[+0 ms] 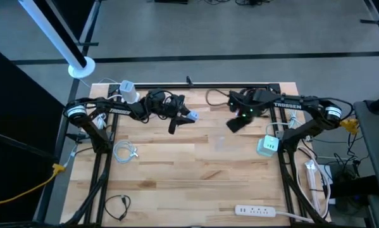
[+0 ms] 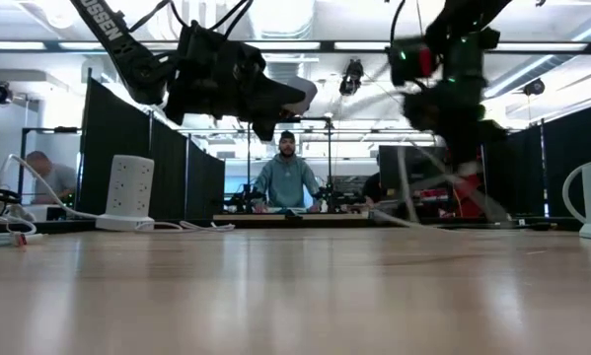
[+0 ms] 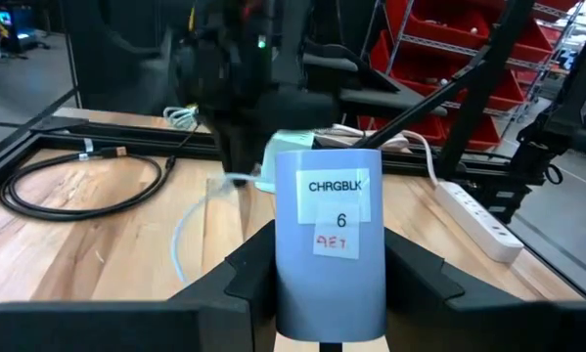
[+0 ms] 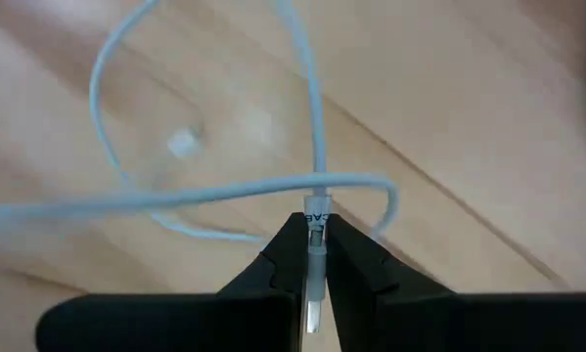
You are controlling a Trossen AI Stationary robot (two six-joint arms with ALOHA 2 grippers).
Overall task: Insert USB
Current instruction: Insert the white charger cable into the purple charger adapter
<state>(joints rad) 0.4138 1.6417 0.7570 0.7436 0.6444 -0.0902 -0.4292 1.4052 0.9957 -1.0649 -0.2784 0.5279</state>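
The charger block [image 3: 330, 244] is a pale blue-white box with a label reading CHRGBLK 6. It sits in my left gripper [image 3: 330, 259], which hovers over the table's far middle [image 1: 184, 118]. My right gripper [image 1: 235, 124] hangs a short way to the right of it, also above the table, shut on the white USB cable [image 4: 317, 117]. The cable loops loosely over the wood below. In the low view both grippers, left [image 2: 275, 99] and right [image 2: 453, 108], are well clear of the tabletop. My left gripper pinches the charger block between its two fingers [image 3: 244, 279], one on each side wall [image 3: 285, 264]. The labelled face is turned toward the wrist camera. The block is lifted clear of the table. My right gripper pinches the cable's white connector end [image 4: 315, 217] between its two fingertips [image 4: 285, 244], coming from above and pointing down. The cord leaves past the fingertips and hangs slack in loops [image 4: 165, 200] toward the table.
A white power strip [image 1: 255, 209] lies near the right front edge, with a black cable [image 1: 116, 206] at the left front. A coiled white cable [image 1: 124, 152] lies on the left and a pale green charger [image 1: 268, 145] on the right. A white tower socket [image 2: 129, 187] stands at the far left. A person [image 2: 287, 177] sits beyond the table.
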